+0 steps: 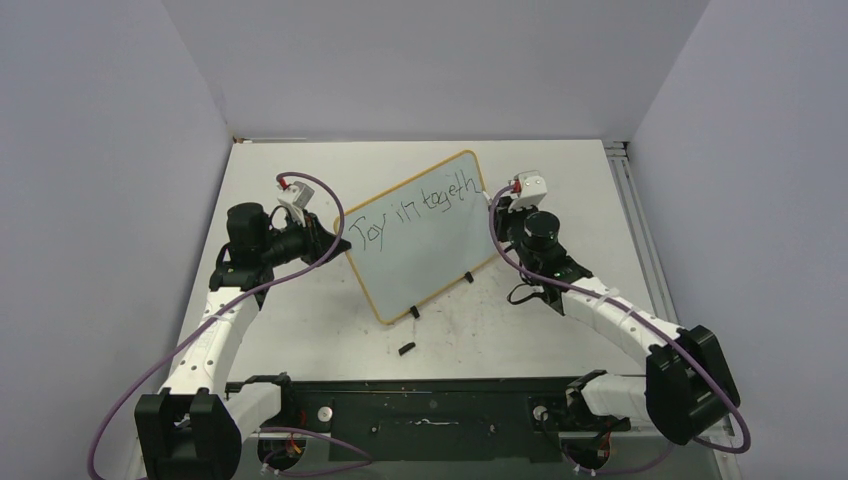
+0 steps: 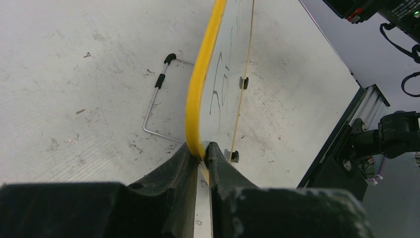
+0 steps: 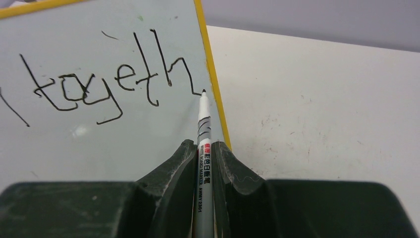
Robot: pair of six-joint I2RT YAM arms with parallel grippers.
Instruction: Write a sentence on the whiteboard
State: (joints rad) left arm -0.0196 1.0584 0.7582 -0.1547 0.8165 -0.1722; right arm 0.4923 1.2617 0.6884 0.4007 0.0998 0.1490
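While tip on whiteboard (image 3: 99,134), marker (image 3: 203,124) (R grpr (image 3: 204,145))

The whiteboard (image 1: 432,262) is a small glossy pale grey-white rectangle with rounded corners and a thin yellow-orange frame (image 2: 197,101). It sits near the middle of the top view, turned askew so that its long axis runs from 8 o'clock up to 2 o'clock. It is propped at a slant, with two black clip feet (image 1: 468,278) on its lower long edge, toward 5 o'clock. The sentence (image 1: 415,212) is one line of thin, scrawled black strokes along the upper part, reading "Joy in togeth". The tail of the last "h" ends just beside the frame at the 2 o'clock end. The board is blank below it.
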